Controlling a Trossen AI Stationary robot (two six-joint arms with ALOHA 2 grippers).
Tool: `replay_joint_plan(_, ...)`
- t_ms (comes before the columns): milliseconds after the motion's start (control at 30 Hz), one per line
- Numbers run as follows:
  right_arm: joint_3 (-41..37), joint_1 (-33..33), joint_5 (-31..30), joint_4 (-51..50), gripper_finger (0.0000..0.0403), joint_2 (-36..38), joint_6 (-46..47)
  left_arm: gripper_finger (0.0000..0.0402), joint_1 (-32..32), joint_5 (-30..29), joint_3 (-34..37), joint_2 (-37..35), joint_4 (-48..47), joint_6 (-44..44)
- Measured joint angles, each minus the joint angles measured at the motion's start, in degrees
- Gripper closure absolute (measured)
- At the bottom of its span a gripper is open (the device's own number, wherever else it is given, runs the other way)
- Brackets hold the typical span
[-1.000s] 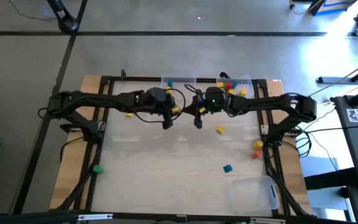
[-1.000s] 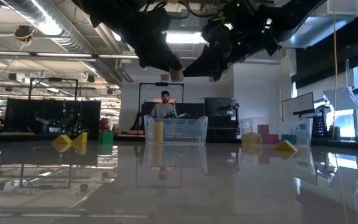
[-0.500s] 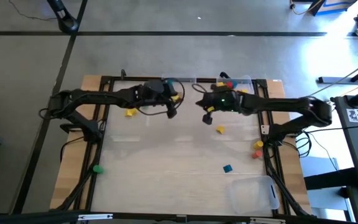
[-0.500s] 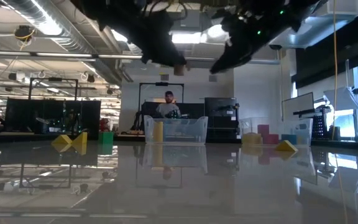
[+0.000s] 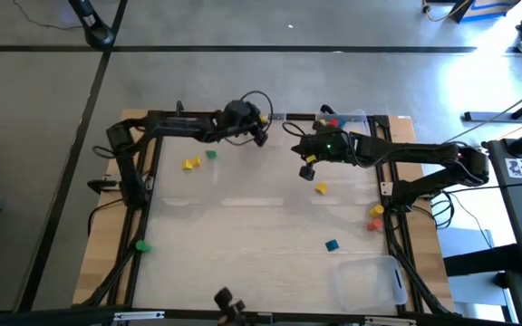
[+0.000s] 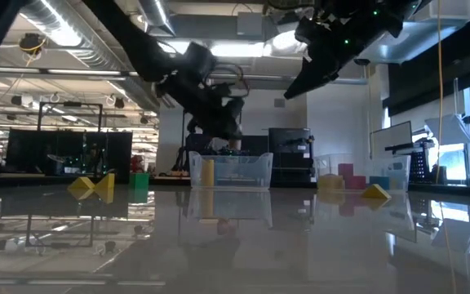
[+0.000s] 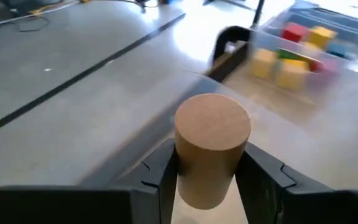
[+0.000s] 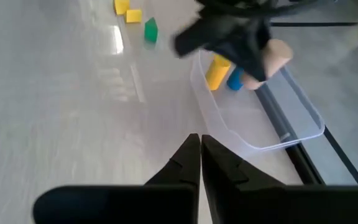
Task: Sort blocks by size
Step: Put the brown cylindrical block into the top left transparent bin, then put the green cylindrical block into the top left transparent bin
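A tan cylinder block sits between the fingers of my left gripper, which hangs at the far edge over a clear bin. That bin holds a yellow cylinder and a blue block. My right gripper is shut on nothing, up over the far middle of the table. Loose on the table lie yellow and green blocks at far left. A yellow block, an orange and a red one and a blue one lie to the right. My left gripper pinches the tan cylinder by its curved side between the two fingers. The fingers lie across it and slant down from the table's left. One flat end stands clear above them. The block is lifted clear, above the bin.
A second clear bin with red, yellow and blue blocks stands at the far right. A third clear bin lies at the near right corner. A green block rests on the left frame. The near middle of the table is bare.
My left gripper has swung toward the far edge and down to the clear bin, carrying the tan cylinder with it. My right gripper has drawn up and a little toward the right edge, still shut.
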State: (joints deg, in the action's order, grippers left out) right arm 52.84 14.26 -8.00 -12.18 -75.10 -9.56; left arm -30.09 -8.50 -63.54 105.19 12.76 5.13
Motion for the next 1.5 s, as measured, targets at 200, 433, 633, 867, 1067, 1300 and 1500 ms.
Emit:
replay_joint_plan(200, -0.02, 0.01, 0.01, 0.01, 0.0386, -0.16, -0.38, 0.0279, -3.89, 4.91, -3.37, 6.39, -0.23, 0.56)
replay_joint_plan(433, -0.02, 0.02, 0.04, -0.80, 0.0386, -0.17, -0.39, 0.0279, -5.57, 5.02, -4.46, 10.31, 0.45, 0.68)
replay_joint_plan(633, -0.02, 0.02, 0.06, -1.47, 0.0386, -0.17, -0.39, 0.0279, -5.66, 4.89, -4.51, 10.51, 0.27, -1.12)
replay_joint_plan(867, -0.02, 0.01, 0.06, -1.47, 0.0386, -0.17, -0.39, 0.0270, -5.66, 5.13, -4.44, 10.47, 0.14, -1.31)
replay_joint_plan(1067, -0.02, 0.02, 0.08, -1.49, 0.0386, -0.17, -0.39, 0.0231, -5.66, 5.24, -4.41, 10.47, 0.00, -1.28)
replay_joint_plan(1300, -0.02, 0.02, 0.10, -2.06, 0.0386, -0.17, 0.09, 0.0210, -5.65, 5.34, -4.36, 10.34, -0.14, -1.71)
replay_joint_plan(1500, -0.02, 0.02, 0.10, -2.59, 0.0386, -0.17, 0.12, 0.0213, -5.21, 6.02, -3.98, 6.69, -2.52, -1.51)
